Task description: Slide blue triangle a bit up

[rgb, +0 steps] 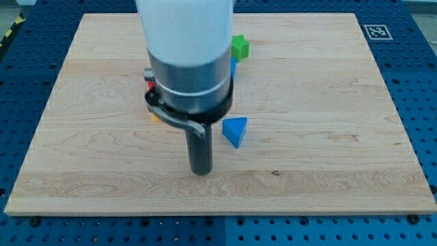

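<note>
The blue triangle lies on the wooden board a little right of the view's centre. My tip rests on the board below and to the left of the blue triangle, apart from it by a small gap. The arm's wide white and grey body rises above the rod and hides the board behind it.
A green block sits near the view's top, right of the arm. A sliver of another blue block shows just below it. Small bits of red and orange blocks peek out at the arm's left edge.
</note>
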